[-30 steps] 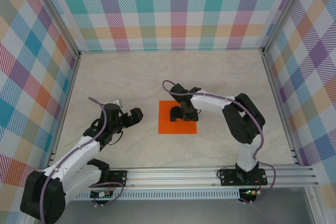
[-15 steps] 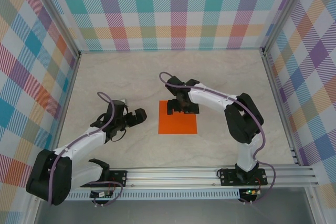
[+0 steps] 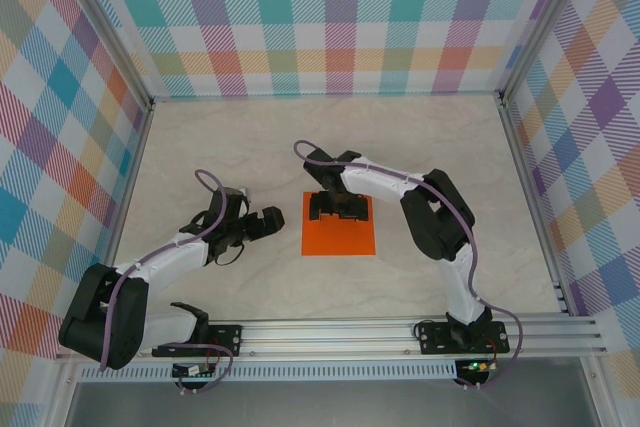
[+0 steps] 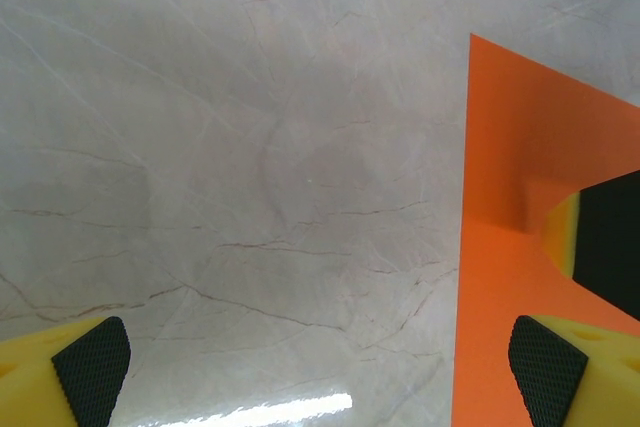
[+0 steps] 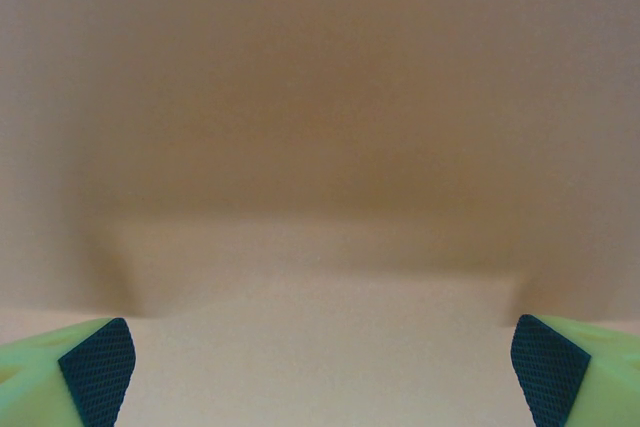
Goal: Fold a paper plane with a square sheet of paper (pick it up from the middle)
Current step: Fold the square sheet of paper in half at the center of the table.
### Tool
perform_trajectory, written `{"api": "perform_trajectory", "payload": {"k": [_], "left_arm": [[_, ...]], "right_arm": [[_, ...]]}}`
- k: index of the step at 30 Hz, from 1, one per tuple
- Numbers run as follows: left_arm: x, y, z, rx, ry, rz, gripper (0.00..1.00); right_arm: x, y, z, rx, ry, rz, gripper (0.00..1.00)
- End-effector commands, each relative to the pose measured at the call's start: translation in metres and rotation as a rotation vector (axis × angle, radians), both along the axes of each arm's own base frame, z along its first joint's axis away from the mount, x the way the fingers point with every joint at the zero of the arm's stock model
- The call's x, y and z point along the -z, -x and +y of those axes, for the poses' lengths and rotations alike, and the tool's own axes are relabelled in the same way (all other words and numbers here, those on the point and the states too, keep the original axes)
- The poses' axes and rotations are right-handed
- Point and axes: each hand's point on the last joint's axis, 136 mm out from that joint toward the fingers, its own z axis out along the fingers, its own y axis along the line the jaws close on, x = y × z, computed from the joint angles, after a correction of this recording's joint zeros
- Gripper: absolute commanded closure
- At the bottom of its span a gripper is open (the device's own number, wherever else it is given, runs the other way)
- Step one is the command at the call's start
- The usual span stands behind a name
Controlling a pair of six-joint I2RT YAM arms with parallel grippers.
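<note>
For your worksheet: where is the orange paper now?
Top view: the orange paper lies mid-table, its far edge under the right gripper, the left gripper to its left.

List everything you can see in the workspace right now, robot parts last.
square sheet of paper: 1, bright orange, lying at the table's centre
table: 1, pale marbled, under everything
walls: 3, multicolour plaid, left, far and right sides
rail: 1, silver aluminium, near edge
left gripper: 1, black with yellow fingers, open, just left of the sheet
right gripper: 1, black with yellow fingers, open, over the sheet's far edge
</note>
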Motion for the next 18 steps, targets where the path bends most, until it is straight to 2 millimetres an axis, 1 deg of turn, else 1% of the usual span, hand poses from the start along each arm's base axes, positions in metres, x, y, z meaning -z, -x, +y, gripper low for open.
{"api": "perform_trajectory", "payload": {"k": [1,7,10,14,16,18], "left_arm": [[-0.009,-0.006,-0.008,0.039,0.007,-0.038,0.00],[-0.009,-0.004,-0.009,0.043,0.008,-0.036,0.00],[-0.008,-0.003,-0.008,0.043,0.007,-0.033,0.00],[-0.010,-0.002,-0.008,0.044,0.013,-0.038,0.00],[-0.012,-0.002,-0.009,0.047,0.017,-0.041,0.00],[-0.013,-0.003,-0.011,0.052,0.022,-0.040,0.00]], "right_arm": [[0.004,0.005,-0.001,0.016,0.036,0.031,0.00],[0.031,0.019,-0.007,0.011,0.076,0.100,0.00],[0.039,0.023,-0.010,0.011,0.085,0.117,0.00],[0.038,0.023,-0.009,0.006,0.077,0.117,0.00],[0.032,0.019,-0.007,0.000,0.080,0.103,0.00],[0.021,0.013,-0.008,-0.006,0.089,0.079,0.00]]}}
